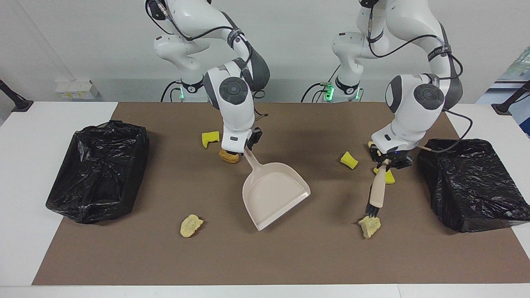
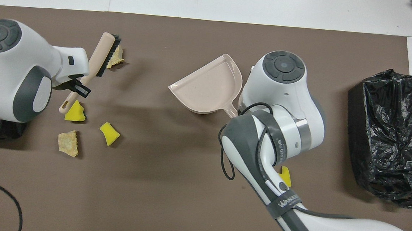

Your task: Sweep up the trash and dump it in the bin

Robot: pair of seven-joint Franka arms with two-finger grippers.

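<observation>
Beige plastic dustpan point(image 1: 275, 192) near mid-mat, held by its handle in the closed right gripper point(image 1: 245, 145). From above, that gripper lost under its own wrist, only the handle's end showing. Pan tilted; lip on the mat or just off it, impossible to tell.

Golden-brown piece point(image 1: 228, 156) half covered by the same gripper, unseen from above. Notched yellow chunk point(image 1: 210, 138) just beside it, nearer the robots, cut to a sliver by the right arm overhead.

Beige brush point(image 1: 377, 191) clamped by its handle in the closed left gripper point(image 1: 389, 160), bristles in the air near a pale lump point(image 1: 369, 226). Masked yellow chunk point(image 1: 387, 177) partly covered by the brush handle. Second pale lump point(image 2: 68, 143) plain from above, nearly all hidden by the left gripper in the facing view. Free yellow chunk point(image 1: 349, 160) between brush and dustpan. Lone pale lump point(image 1: 191, 225) toward the right arm's end, under the right wrist overhead.

Black-bagged bin point(image 1: 99, 169) at the right arm's end; twin bin point(image 1: 472, 182) at the left arm's end, largely covered from above.

Bare brown mat point(image 1: 265, 256) wide open farther from the robots than the dustpan, and between dustpan and each bin; white table point(image 1: 25, 248) showing past the mat's edges.
</observation>
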